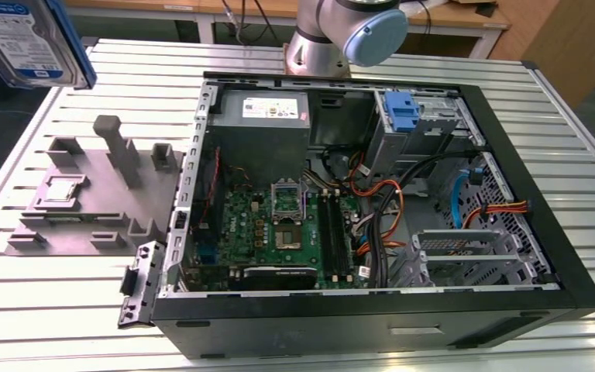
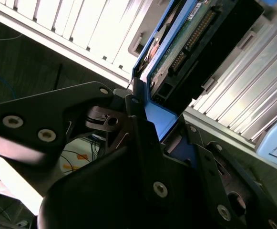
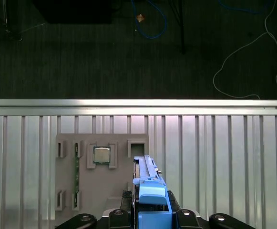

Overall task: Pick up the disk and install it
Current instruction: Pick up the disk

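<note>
Above the left part of the slatted table (image 1: 49,310), the disk (image 1: 29,39) is held clear of the surface, with its white label and blue band facing the exterior view. In the first wrist view the gripper (image 3: 151,219) is seen clenched on the disk's blue carrier, which stands edge-on over the grey fixture (image 3: 109,186). A processor chip (image 3: 101,155) is seated in that fixture. In the second wrist view a black finger (image 2: 145,138) is pressed against the carrier. Toward the table's right edge lies the open computer case (image 1: 380,310), with a bare blue bracket (image 1: 403,112) in its far bay. The arm's base (image 1: 313,46) is mounted at the table's far edge.
</note>
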`<action>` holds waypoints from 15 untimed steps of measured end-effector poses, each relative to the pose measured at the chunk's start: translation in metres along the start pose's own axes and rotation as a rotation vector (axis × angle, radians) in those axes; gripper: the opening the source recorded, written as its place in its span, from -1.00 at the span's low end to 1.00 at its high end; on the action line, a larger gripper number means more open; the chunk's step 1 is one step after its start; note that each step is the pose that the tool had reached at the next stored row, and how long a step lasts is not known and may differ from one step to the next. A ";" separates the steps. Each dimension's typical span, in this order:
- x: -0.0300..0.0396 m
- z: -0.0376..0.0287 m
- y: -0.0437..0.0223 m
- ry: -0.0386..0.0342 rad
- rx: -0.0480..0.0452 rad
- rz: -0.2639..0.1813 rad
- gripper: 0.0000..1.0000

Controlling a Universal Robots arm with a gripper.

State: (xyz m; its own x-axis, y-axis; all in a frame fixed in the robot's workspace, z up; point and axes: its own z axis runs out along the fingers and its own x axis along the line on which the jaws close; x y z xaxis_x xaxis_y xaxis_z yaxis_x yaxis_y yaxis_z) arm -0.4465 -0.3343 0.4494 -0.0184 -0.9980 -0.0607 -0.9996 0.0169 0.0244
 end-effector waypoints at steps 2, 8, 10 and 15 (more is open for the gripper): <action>-0.0001 -0.0011 0.0000 0.0000 0.0001 0.000 -0.26; -0.0003 -0.0041 0.0001 0.0000 0.0001 0.000 -0.26; -0.0003 -0.0053 0.0001 0.0000 0.0000 0.000 -0.26; -0.0005 -0.0079 0.0002 0.0000 0.0001 0.000 -0.26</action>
State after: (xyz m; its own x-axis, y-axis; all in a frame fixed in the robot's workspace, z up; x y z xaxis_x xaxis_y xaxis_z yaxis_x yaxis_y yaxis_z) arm -0.4465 -0.3342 0.4573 -0.0184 -0.9980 -0.0607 -0.9996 0.0169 0.0243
